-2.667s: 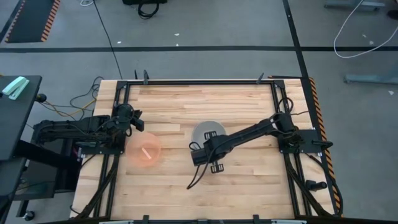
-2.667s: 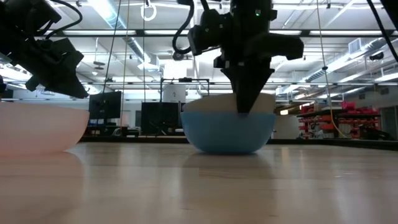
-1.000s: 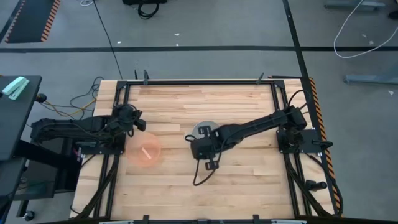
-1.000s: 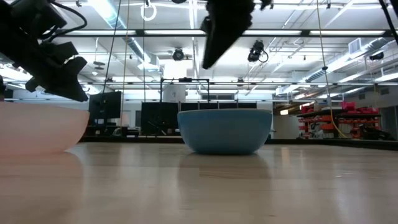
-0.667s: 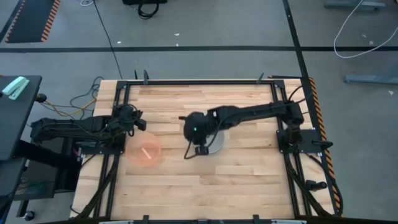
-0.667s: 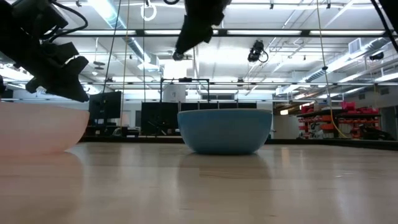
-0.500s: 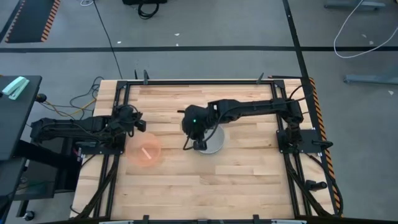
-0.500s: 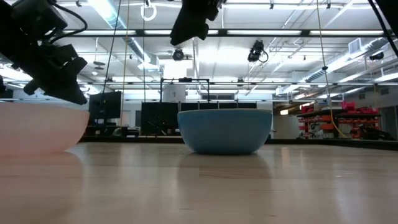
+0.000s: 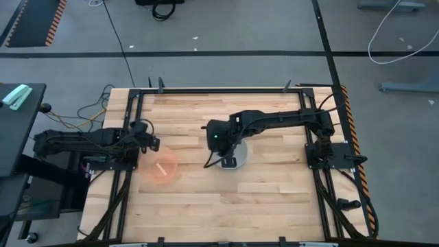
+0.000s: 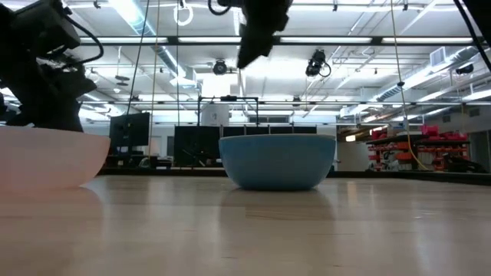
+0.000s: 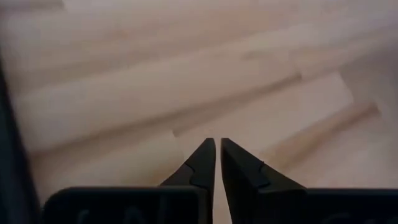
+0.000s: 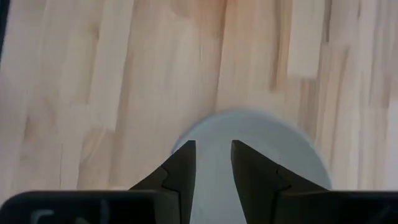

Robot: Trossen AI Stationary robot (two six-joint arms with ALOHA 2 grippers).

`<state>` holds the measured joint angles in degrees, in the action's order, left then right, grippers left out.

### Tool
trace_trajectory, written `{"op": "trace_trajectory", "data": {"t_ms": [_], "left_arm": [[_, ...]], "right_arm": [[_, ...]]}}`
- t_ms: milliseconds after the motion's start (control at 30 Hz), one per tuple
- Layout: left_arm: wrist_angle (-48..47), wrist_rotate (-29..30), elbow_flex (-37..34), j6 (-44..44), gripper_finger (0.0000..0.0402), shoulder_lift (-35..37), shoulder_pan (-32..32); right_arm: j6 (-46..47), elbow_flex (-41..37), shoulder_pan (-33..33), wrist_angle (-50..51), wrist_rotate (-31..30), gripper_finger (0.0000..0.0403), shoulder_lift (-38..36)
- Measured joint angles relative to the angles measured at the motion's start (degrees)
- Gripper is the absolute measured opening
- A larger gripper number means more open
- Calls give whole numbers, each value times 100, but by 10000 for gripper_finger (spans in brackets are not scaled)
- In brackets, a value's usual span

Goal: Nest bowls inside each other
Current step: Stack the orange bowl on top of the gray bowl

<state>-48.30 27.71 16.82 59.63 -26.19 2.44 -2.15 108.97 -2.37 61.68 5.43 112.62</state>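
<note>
Bowls-wise, the grey-white bowl sits right under my right claw, fingers a bit spread and empty, while pink bowl is beside my pressed-together left claw.

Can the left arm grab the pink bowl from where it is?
Probably yes. The left gripper sits right beside the pink bowl, just past its rim, and nothing lies between them. Its fingers are shut, so they would have to open first.

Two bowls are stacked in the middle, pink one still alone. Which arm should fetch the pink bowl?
Left. The left gripper sits beside the pink bowl; the right gripper hovers over the stacked bowls.
</note>
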Motion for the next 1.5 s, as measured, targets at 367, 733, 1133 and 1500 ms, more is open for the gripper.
{"op": "trace_trajectory", "data": {"t_ms": [367,733,1133,1500], "left_arm": [[371,-1337,0,128,23,-912,1],[1028,-2346,2,-329,19,-1496,0],[1850,-3190,7,-1145,15,-1977,-2],[2169,-3262,624,-1752,17,-2748,0]], "right_arm": [[19,-4,-2,567,-579,109,-20],[337,-4,-7,600,-579,109,-22],[566,-9,-570,52,-581,109,-24],[233,-9,-1189,-1538,-329,100,-13]]}}
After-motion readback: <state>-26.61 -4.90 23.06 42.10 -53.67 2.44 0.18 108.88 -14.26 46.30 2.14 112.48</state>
